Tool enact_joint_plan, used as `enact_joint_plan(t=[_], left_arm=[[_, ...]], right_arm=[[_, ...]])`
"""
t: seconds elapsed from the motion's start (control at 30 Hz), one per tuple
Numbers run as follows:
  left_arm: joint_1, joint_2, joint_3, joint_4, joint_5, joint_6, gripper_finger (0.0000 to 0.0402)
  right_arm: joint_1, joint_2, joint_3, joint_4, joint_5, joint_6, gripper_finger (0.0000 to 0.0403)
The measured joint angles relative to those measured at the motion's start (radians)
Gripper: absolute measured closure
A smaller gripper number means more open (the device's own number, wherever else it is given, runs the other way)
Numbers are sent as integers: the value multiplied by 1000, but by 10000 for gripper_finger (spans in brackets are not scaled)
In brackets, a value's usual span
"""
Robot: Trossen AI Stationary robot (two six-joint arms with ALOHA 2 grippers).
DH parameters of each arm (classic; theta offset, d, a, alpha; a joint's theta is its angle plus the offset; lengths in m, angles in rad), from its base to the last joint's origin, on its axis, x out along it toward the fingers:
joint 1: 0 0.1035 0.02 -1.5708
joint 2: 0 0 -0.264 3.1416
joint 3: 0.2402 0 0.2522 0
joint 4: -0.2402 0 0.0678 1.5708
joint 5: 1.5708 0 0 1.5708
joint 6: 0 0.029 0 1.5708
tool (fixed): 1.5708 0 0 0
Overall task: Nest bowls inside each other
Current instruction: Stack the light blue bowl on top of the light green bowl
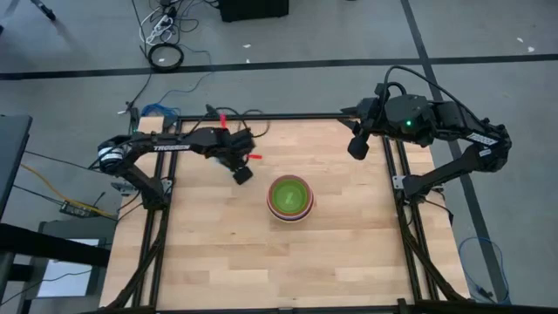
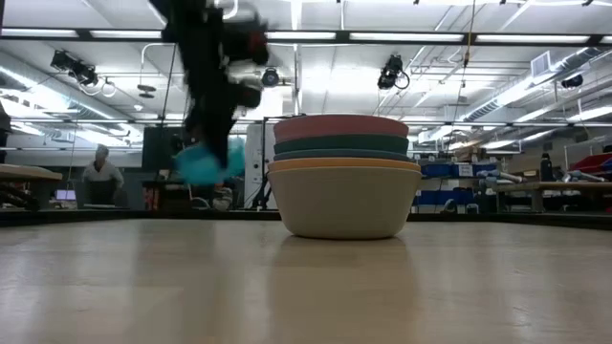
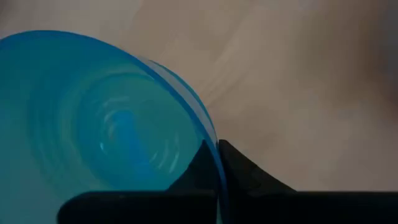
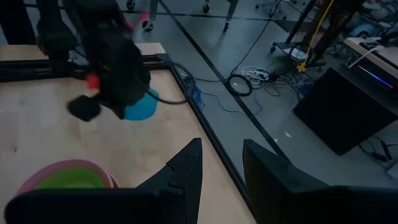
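Note:
A stack of nested bowls stands on its pale grey bottom bowl at the table's middle, with orange, dark green and pink rims above it and a lime green bowl inside on top. A cyan bowl hangs in the air left of and beyond the stack, and also shows in the low view as the cyan bowl. My left gripper is shut on it. My right gripper is open and raised at the table's far right corner, holding nothing. My left gripper pinches the cyan bowl's rim, one finger inside the bowl and one outside its wall. The fingers slant steeply down from above. The bowl is lifted clear of the table and hangs tilted beside the fingers.
Bare wooden table top lies all around the stack. Black frame rails run along the table's left and right sides, and cables gather at the far left corner. A person sits in the room beyond.

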Motion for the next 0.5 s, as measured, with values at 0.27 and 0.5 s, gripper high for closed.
enact_joint_plan(t=[0.27,0.5], left_arm=[[-178,-2,371,-99,13,46,399],[-336,21,463,-85,59,-6,399]], right_arm=[[-16,0,0,-1,0,-1,300],[-16,0,0,-1,0,-2,300]])
